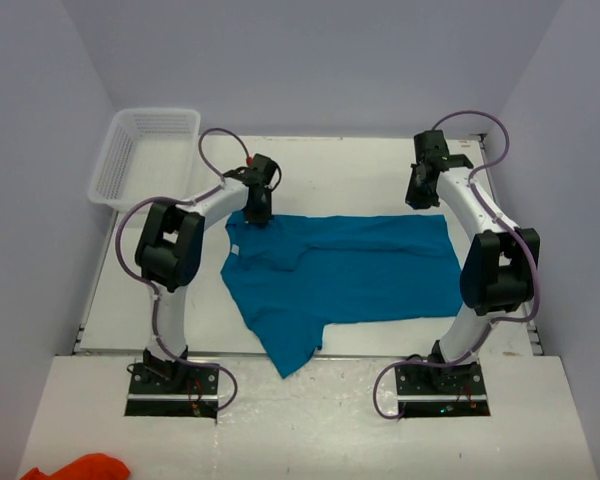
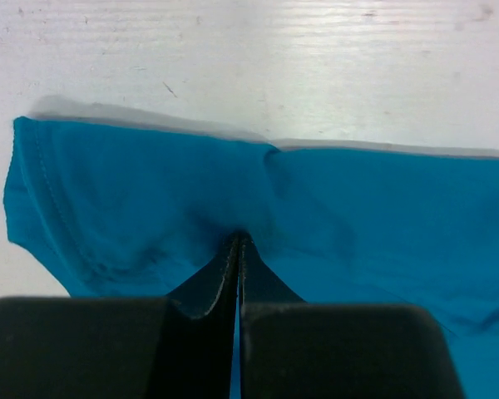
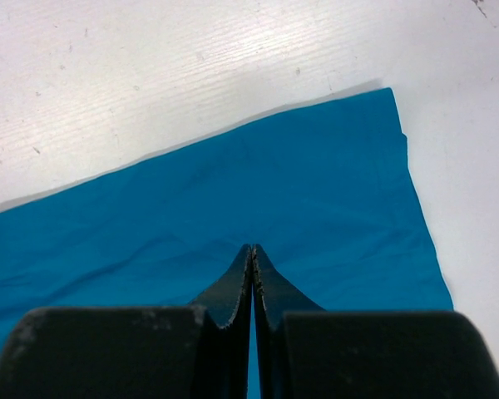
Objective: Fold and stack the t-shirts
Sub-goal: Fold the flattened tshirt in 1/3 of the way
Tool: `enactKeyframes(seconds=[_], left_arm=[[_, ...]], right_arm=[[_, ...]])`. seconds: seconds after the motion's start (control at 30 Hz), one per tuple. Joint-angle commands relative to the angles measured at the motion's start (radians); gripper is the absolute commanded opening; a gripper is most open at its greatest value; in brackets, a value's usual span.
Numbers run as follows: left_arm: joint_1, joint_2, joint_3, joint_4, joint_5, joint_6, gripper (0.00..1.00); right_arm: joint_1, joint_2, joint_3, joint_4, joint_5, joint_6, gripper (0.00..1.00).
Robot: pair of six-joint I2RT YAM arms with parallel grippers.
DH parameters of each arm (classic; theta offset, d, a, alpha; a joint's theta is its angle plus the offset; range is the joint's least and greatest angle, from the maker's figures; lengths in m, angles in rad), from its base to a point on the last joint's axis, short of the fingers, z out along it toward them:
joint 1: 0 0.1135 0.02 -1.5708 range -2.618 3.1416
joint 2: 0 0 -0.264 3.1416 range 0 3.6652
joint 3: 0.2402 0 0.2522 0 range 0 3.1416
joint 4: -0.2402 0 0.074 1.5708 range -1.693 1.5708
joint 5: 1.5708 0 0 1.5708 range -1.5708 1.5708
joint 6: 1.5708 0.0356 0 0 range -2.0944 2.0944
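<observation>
Though the t-shirt (image 1: pixel 350 270) lies spread across the middle of the white table (image 1: pixel 330 165), parts of it are hard to read. From above, its teal body runs left to right. A long flap trails from the left half toward the near edge of the table, and whether that flap is a sleeve or a folded-over part of the body cannot be told. The left arm's wrist covers the shirt's far left corner in that view, and the right arm's elbow overlaps the right-hand edge.

The left gripper (image 2: pixel 239 238) has its jaws pressed together, tips down at the cloth just inside the far edge, beside a stitched hem. Creases and a dark shadow gather around the tips, but the black fingers (image 2: pixel 208 287) block the contact point. Whether any fabric is caught between them cannot be made out. The lower part of that wrist view is filled by the gripper body, which hides the cloth beneath.

The right gripper (image 3: pixel 252 249) is likewise closed tight with nothing visibly pinched. It points over the shirt near a square corner, where the cloth lies flat on the table. How high it hangs above the fabric is unclear.

A white mesh basket (image 1: pixel 145 150) sits at the far left corner, well apart from the shirt. An orange thing (image 1: pixel 80 468) at the lower left is cut off by the picture's edge.
</observation>
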Motion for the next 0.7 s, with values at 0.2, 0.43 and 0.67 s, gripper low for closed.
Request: enactKeyframes(seconds=[0.2, 0.43, 0.67], left_arm=[[0.089, 0.119, 0.086, -0.038, 0.036, 0.047, 0.00], [0.167, 0.215, 0.204, -0.059, 0.070, 0.067, 0.00], [0.189, 0.299, 0.373, -0.121, 0.120, 0.106, 0.00]], right_arm=[[0.002, -0.028, 0.026, -0.020, 0.028, 0.009, 0.00], [-0.002, 0.020, 0.069, -0.048, 0.058, -0.005, 0.00], [-0.005, 0.131, 0.142, -0.081, 0.035, -0.014, 0.00]])
